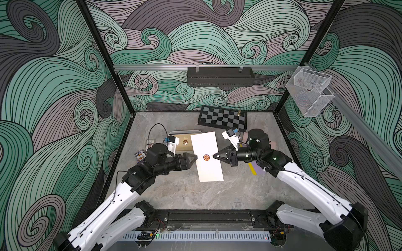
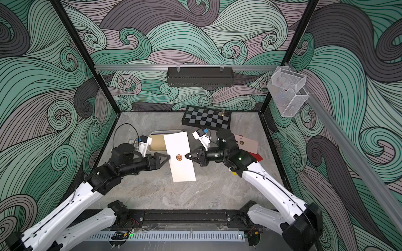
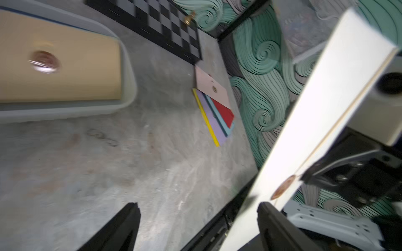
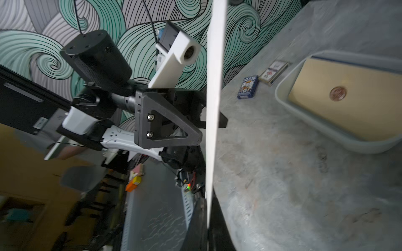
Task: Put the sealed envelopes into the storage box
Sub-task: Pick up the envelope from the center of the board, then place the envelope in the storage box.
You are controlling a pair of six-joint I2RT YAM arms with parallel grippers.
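Note:
A white sealed envelope (image 1: 206, 167) with a round copper seal hangs above the table between both arms, also in a top view (image 2: 181, 171). My right gripper (image 1: 215, 156) is shut on its right edge; the right wrist view shows the envelope (image 4: 214, 87) edge-on, running into the closed jaws (image 4: 208, 230). My left gripper (image 1: 194, 157) is open at the envelope's left edge, and in the left wrist view the envelope (image 3: 315, 108) passes between the spread fingers (image 3: 274, 226). The white storage box (image 1: 185, 132) behind holds a tan envelope (image 1: 182, 146).
A stack of pink, red, blue, lilac and yellow envelopes (image 3: 215, 104) (image 2: 248, 143) lies at the right, partly under my right arm. A chessboard (image 1: 221, 118) lies at the back. Card packs (image 4: 248, 87) sit left of the box. A black tray (image 1: 219, 77) and a mesh bin (image 1: 309, 91) hang on the walls.

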